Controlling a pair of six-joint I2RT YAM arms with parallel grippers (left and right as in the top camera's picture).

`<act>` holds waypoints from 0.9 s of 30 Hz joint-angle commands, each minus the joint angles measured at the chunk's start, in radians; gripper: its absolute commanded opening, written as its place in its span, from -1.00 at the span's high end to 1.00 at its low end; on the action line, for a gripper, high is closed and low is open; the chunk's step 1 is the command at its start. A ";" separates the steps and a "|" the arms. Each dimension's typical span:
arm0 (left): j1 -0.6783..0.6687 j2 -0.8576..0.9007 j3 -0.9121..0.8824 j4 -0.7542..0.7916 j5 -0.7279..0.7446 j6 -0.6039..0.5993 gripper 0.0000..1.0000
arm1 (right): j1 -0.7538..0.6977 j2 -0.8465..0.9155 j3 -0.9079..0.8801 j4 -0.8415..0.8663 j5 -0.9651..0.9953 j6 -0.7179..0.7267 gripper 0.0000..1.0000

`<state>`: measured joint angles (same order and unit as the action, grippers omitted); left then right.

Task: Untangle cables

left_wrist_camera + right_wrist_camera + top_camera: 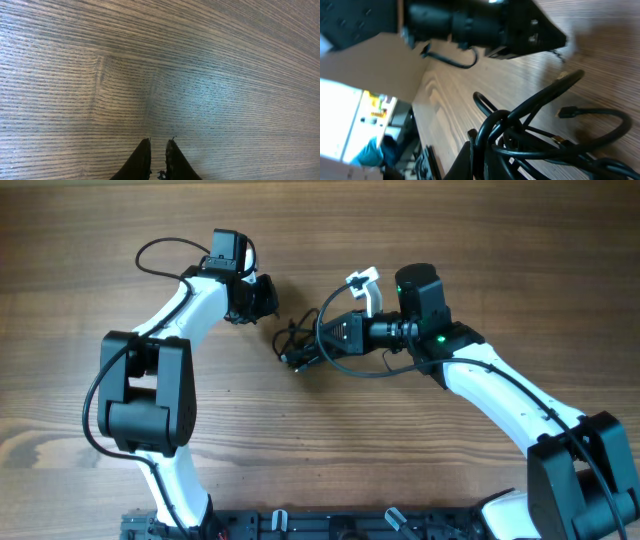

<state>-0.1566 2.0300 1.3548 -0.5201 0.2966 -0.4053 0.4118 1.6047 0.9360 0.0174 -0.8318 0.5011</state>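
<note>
Black cables (492,127) gripped by right hand (312,348); left hand (158,145) state unclear.

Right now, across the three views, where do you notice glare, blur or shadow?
Overhead: even light, sharp, only soft shadows on the table. Left wrist: a pale bluish sheen on the wood; the left gripper shows as a dark shape. Right wrist: the cables up close look soft, and the left side is washed out.
</note>
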 commanded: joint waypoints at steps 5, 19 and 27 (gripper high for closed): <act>0.002 0.006 -0.008 0.000 -0.010 -0.003 0.71 | 0.003 0.008 0.019 0.011 0.074 0.137 0.91; 0.002 0.006 -0.008 0.000 -0.009 -0.003 0.68 | 0.003 0.008 0.019 -0.011 0.170 0.601 0.89; 0.002 0.006 -0.008 0.000 -0.010 -0.003 0.67 | 0.002 0.008 0.019 -0.008 0.170 0.763 0.84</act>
<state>-0.1566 2.0300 1.3548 -0.5201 0.2966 -0.4053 0.4118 1.6047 0.9360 0.0048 -0.6712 1.1984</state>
